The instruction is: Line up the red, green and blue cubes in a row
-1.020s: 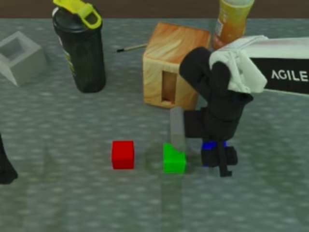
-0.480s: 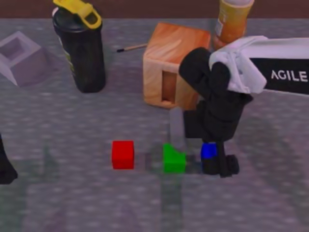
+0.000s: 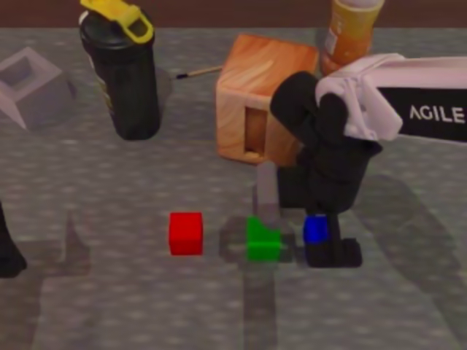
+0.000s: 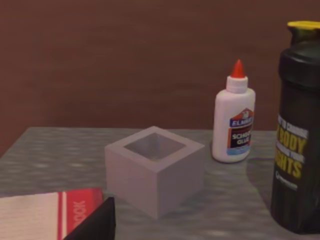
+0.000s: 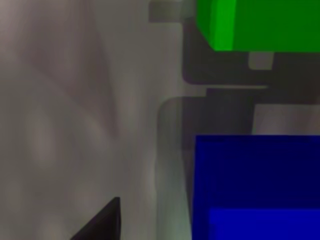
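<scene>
Now right claw (image 3: pixel 330 244) low beside blue cube (image 3: pixel 315 228), seemingly apart

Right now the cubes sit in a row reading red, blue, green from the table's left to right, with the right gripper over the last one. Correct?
Not quite: the order is wrong. The top view shows the red cube, then the green cube, then the blue cube. The right gripper is over the last one, the blue.

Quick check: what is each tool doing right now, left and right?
Left tool: parked at the table's left edge; state cannot be told.
Right tool: over the blue cube; state cannot be told.
</scene>
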Robot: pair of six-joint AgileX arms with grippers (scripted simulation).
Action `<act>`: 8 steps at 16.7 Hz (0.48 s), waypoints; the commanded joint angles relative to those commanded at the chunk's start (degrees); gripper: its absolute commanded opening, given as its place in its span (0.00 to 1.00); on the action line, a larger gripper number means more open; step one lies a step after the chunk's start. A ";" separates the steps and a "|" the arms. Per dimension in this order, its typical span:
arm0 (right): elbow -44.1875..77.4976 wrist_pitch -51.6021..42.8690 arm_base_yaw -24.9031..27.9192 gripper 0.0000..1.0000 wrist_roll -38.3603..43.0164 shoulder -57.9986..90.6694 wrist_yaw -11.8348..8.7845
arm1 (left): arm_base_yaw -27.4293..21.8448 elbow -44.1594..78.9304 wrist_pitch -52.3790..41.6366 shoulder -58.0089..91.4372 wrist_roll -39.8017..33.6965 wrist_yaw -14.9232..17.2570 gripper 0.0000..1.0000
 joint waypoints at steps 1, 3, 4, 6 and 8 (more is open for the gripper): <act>0.66 -0.80 0.09 1.00 -0.12 -0.16 -0.04 | 0.00 0.00 0.00 0.00 0.00 0.00 1.00; 2.99 -4.22 0.28 1.00 -0.38 -0.98 -0.10 | 0.00 0.00 0.00 0.00 0.00 0.00 1.00; 4.45 -6.58 0.28 1.00 -0.41 -1.59 -0.10 | 0.00 0.00 0.00 0.00 0.00 0.00 1.00; 7.44 -11.19 0.18 1.00 -0.38 -2.99 -0.06 | 0.00 0.00 0.00 0.00 0.00 0.00 1.00; 9.50 -13.81 0.18 1.00 -0.40 -4.12 -0.03 | 0.00 0.00 0.00 0.00 0.00 0.00 1.00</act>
